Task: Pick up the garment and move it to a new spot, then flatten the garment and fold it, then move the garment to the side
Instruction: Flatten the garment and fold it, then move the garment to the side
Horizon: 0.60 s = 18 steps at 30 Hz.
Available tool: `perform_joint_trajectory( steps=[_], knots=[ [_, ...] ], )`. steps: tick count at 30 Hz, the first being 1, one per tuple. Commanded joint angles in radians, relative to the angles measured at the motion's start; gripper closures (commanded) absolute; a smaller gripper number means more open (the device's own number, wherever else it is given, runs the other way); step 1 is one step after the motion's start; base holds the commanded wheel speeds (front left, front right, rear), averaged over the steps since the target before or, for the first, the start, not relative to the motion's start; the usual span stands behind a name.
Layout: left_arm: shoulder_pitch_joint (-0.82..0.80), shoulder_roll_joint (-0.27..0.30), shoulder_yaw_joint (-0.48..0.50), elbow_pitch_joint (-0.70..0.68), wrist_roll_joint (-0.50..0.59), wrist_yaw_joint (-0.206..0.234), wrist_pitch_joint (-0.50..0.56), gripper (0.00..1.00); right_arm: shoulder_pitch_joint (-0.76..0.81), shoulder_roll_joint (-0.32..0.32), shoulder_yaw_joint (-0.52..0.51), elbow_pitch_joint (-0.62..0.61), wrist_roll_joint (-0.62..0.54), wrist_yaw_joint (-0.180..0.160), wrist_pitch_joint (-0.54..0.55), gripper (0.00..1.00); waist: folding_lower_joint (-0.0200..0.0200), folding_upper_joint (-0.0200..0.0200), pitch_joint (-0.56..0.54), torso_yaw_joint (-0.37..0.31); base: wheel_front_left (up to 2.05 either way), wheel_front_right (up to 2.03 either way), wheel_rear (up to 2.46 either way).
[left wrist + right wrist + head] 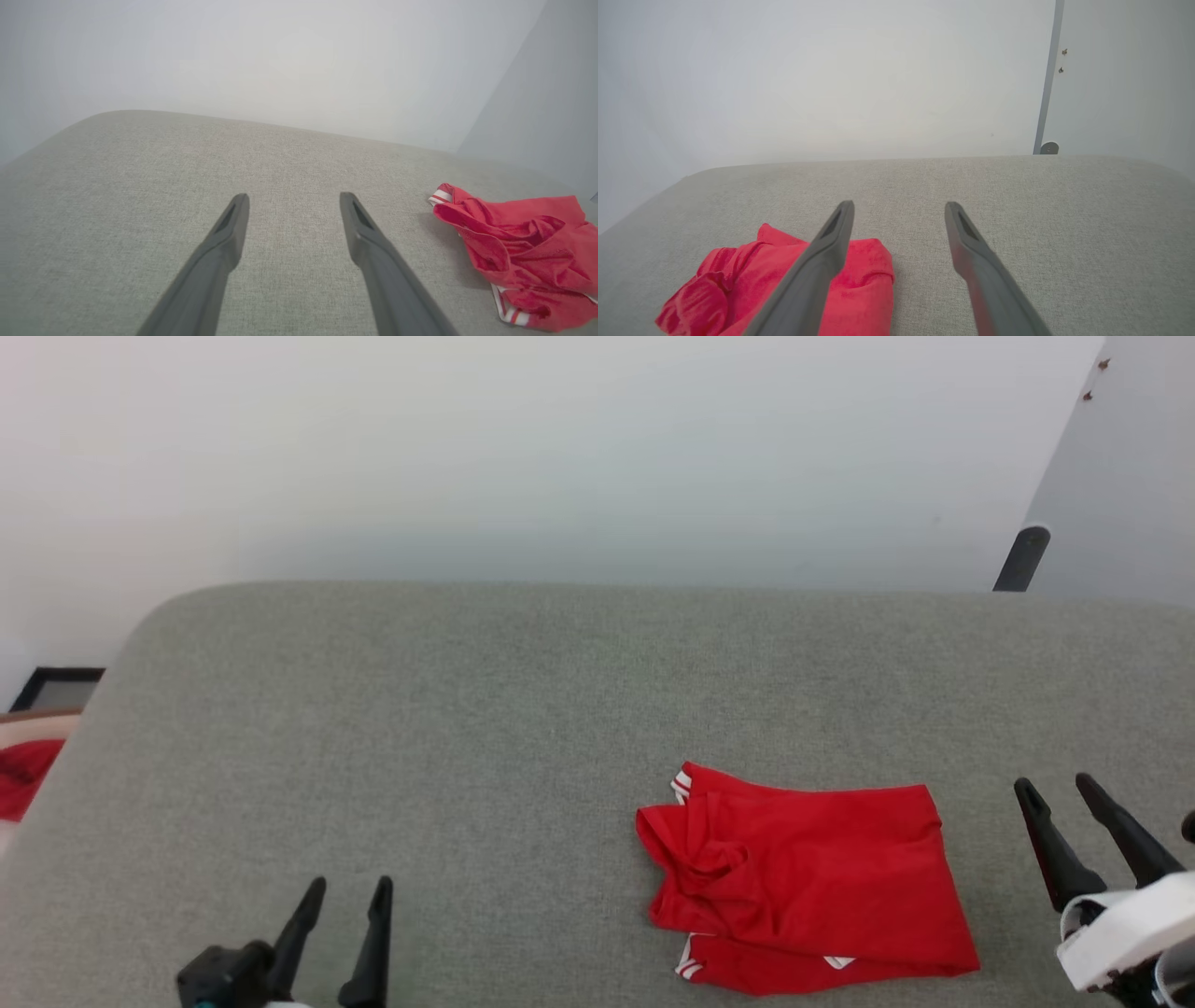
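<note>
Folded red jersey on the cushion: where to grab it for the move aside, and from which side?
Probably the right edge of the garment, approached from the right by the open right claw, which sits nearest. That edge lies straight and flat with the layers stacked, so one pinch should catch them all; the left end is bunched and loose.

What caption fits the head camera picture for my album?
Folded red garment on grey cushion, left gripper and right gripper open on either side.

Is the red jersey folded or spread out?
Folded. The garment lies as a compact layered bundle on the grey surface, a lower layer with striped trim showing under its near edge.
</note>
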Motion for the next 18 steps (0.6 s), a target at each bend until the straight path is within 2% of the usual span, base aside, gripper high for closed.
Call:
perform_joint_trajectory(
  steps=[1,8,14,18],
  knots=[
    [0.029,0.003,0.015,-0.030,0.016,-0.002,0.001,0.00,0.041,0.015,-0.035,-0.027,-0.026,0.000,-0.013,0.00,0.0000,0.0000,-0.021,0.003,0.00,0.00,0.00],
    [0.095,0.025,0.037,-0.097,0.042,-0.003,0.001,0.00,0.154,0.045,-0.128,-0.134,-0.105,0.000,0.002,0.00,0.0000,0.0000,-0.037,0.019,0.00,0.00,0.00],
    [0.177,0.033,0.048,-0.156,0.064,-0.002,0.001,0.00,0.309,0.085,-0.281,-0.268,-0.171,0.000,0.056,0.00,0.0000,0.0000,-0.056,0.037,0.00,0.00,0.00],
    [0.230,0.032,0.058,-0.197,0.069,0.009,0.001,0.00,0.399,0.136,-0.380,-0.361,-0.199,0.000,0.091,0.00,0.0000,0.0000,-0.057,0.043,0.00,0.00,0.00]
  ],
)
